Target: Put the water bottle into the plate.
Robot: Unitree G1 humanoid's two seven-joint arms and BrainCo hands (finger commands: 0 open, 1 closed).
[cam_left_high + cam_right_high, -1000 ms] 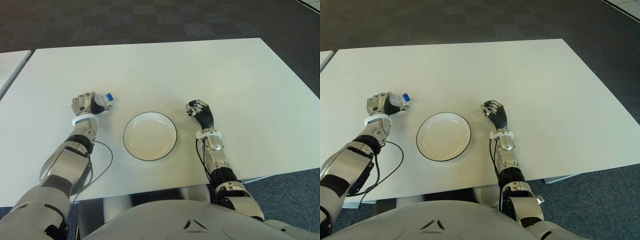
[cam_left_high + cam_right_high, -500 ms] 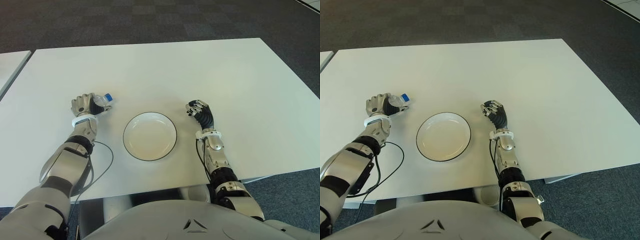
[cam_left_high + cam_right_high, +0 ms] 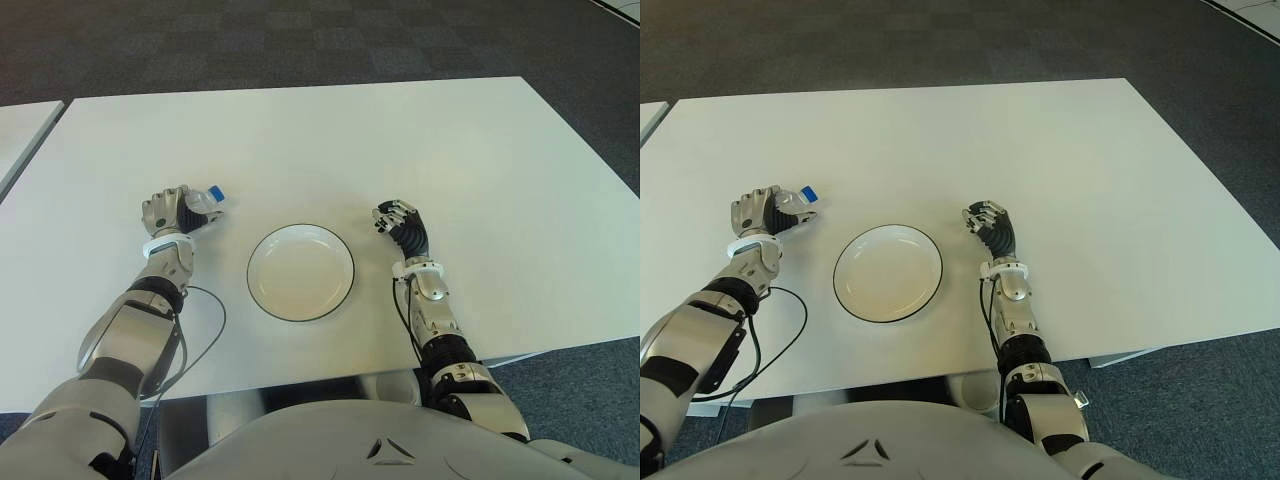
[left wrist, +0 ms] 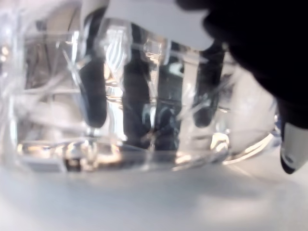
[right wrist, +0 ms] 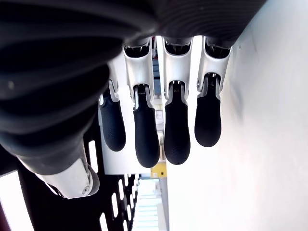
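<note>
In the left eye view, the left hand (image 3: 168,211) is wrapped around a clear water bottle (image 3: 203,200) with a blue cap (image 3: 218,194), out on the white table (image 3: 330,140) to the left of the plate. The cap pokes out of the fist toward the plate. The white plate (image 3: 300,272), rimmed in a thin dark line, sits on the table between the two hands, apart from both, and holds nothing. A black cable (image 3: 205,325) loops over the table beside the left forearm. The right hand (image 3: 398,222) shows to the right of the plate.

The right eye view gives the same layout: the bottle sits in the left hand's grip, near the plate's (image 3: 888,272) left side but outside its rim.

The left wrist view is filled by the bottle's ribbed transparent wall (image 4: 144,96), with dark fingers (image 4: 94,91) seen through the plastic, pressed against it.

The right wrist view shows the right hand's four black-padded fingers (image 5: 147,130) side by side, loosely bent and holding nothing, next to the bare white tabletop.
</note>
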